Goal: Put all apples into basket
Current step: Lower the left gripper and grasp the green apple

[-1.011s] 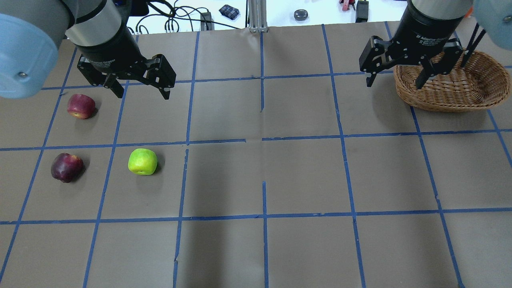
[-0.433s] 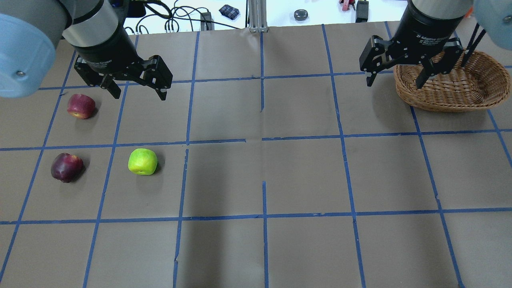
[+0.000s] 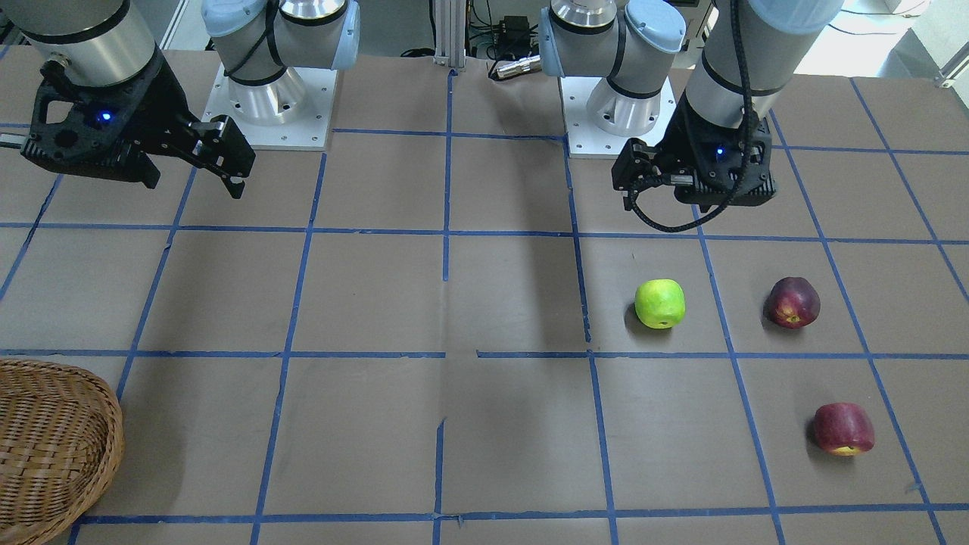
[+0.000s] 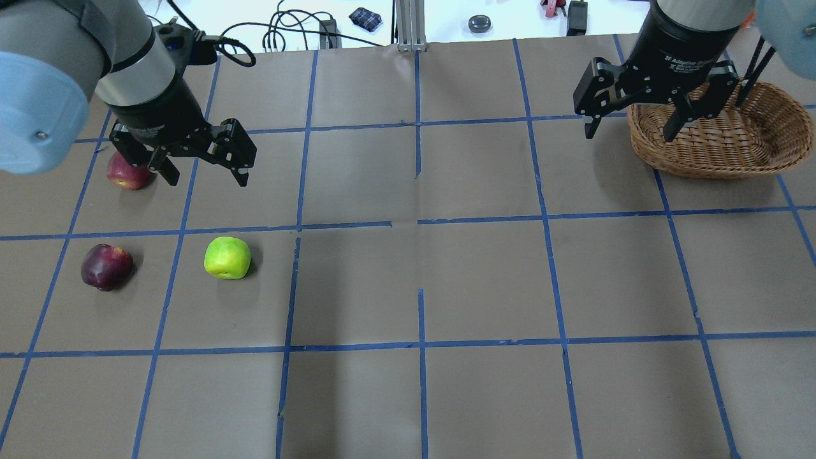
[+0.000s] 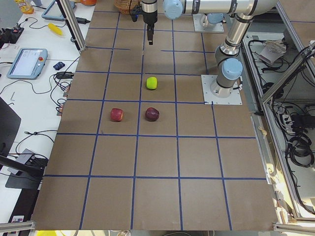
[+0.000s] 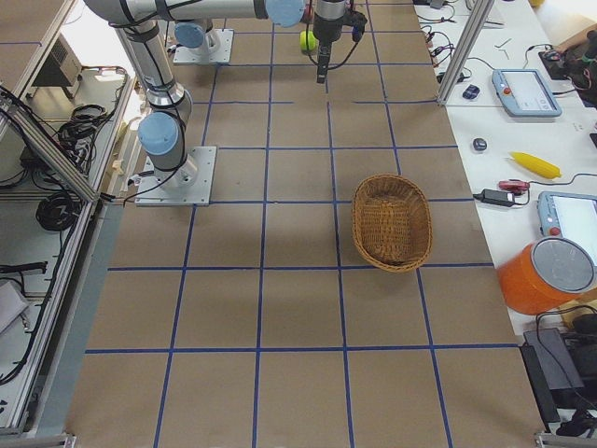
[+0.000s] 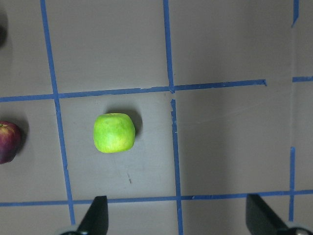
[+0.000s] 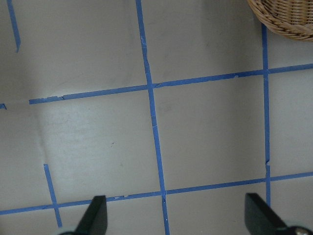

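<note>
The lime-green apple lies on the table's left half, with the dark maroon apple to its left. The brighter red apple lies farther back and is partly covered by my left gripper, which hovers open and empty above the table. In the left wrist view the green apple lies ahead of the open fingers, and the maroon apple is at the left edge. The wicker basket stands at the far right. My right gripper hangs open and empty at its left rim.
Brown paper with a blue tape grid covers the table. Cables and small items lie beyond the far edge. In the front-facing view the basket is at the lower left and both arm bases stand at the top.
My left gripper has moved down and a little left, and now partly covers the brighter red apple. The right arm, apples and basket have not moved.
</note>
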Robot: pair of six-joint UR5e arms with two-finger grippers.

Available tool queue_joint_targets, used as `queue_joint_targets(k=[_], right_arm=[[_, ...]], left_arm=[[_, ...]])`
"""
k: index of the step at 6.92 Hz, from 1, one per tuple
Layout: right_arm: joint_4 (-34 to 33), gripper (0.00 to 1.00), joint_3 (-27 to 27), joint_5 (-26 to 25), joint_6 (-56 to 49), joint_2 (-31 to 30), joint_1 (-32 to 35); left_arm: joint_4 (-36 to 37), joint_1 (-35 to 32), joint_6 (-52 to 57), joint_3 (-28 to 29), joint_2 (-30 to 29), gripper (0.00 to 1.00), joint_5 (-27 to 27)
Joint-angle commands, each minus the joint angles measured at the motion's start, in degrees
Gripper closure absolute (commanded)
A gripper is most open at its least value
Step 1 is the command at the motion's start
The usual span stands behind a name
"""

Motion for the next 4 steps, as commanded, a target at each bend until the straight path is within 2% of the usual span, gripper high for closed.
queue_joint_targets(k=[1,2,4], right_arm=[[-0.55,0.00,0.00,0.01,-0.14,-0.03,-0.05],[-0.20,0.00,0.00,0.01,0.30,-0.03,-0.05],[-0.81,0.00,0.00,0.71,0.21,0.14,-0.05]], left_arm=[[10.54,4.94,8.50,-12.07,-1.00,0.00,0.22],[20.18,6.34,13.44,-18.49,-1.88,0.00,1.35],[35.68,7.93,14.02,-28.27,-4.50,0.00,1.98]])
